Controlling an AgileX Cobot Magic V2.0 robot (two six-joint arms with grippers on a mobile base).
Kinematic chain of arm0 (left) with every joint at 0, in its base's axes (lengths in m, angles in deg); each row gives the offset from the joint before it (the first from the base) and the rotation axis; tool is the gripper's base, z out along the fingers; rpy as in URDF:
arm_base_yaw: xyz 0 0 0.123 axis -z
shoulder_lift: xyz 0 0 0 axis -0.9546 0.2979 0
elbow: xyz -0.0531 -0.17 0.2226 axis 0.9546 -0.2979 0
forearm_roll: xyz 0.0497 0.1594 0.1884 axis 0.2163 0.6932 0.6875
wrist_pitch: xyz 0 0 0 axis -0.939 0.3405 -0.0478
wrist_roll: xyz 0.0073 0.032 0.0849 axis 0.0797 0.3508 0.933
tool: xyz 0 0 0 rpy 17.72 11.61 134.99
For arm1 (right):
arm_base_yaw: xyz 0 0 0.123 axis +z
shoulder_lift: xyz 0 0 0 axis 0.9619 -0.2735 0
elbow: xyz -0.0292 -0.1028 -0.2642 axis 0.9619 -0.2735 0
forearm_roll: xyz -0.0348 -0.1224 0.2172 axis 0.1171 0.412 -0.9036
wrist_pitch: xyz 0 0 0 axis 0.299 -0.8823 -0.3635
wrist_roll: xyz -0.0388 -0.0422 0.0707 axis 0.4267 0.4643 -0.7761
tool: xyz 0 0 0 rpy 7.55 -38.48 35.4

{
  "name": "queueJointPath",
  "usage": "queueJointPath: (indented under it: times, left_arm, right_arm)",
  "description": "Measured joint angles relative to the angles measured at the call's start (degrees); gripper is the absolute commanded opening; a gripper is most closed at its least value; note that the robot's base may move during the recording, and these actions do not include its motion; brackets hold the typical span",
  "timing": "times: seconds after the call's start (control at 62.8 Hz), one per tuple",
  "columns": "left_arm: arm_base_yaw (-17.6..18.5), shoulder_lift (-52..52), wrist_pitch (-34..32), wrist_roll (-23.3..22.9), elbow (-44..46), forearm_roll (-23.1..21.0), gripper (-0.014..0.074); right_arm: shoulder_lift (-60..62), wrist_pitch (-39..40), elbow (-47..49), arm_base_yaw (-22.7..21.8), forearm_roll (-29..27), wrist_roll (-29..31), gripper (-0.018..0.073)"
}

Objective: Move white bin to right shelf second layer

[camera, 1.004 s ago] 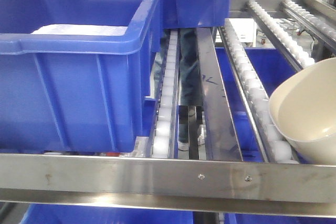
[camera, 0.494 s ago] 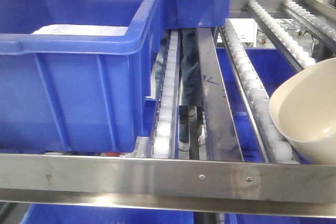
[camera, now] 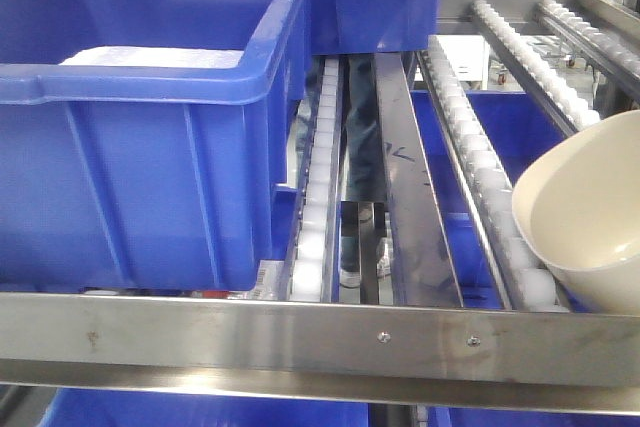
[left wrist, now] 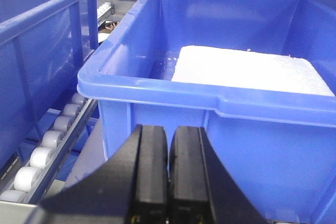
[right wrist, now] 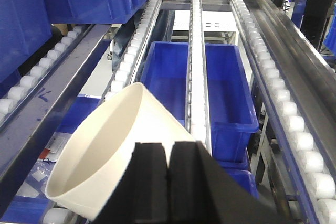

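On the right side of the rack, the white bin (camera: 585,222) leans tilted on a roller track (camera: 480,162) of the shelf level (right wrist: 197,51), just behind the steel front lip (camera: 300,337), w/ its open mouth turned to the left. The right gripper (right wrist: 168,182) looks closed on the bin wall near the rim, but the wrist view shows only the backs of the two black fingers (right wrist: 152,182) pressed together, so I cannot see the pinch itself. I judge the tilt comes from this one-side hold: the round bottom touches the rollers first and the bin is not yet flat. The left gripper (left wrist: 168,177) is closed on nothing and hangs in front of the blue crate (left wrist: 220,93), which holds a white block (left wrist: 247,69); prob. it is parked there to stay out of the way. Below the rollers another crate (right wrist: 205,87) sits on the lower level. Next, the bin should go flat before release, since the sloping rollers may let it roll.
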Motion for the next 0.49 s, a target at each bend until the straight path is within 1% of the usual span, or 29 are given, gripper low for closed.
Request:
queueJointPath:
  times: [0.494]
  left_arm:
    - [0.0,0.0,0.0,0.0,0.0,0.0,0.0085]
  right_arm:
    - [0.0,0.09,0.0,0.0,-0.14,0.0,0.0055]
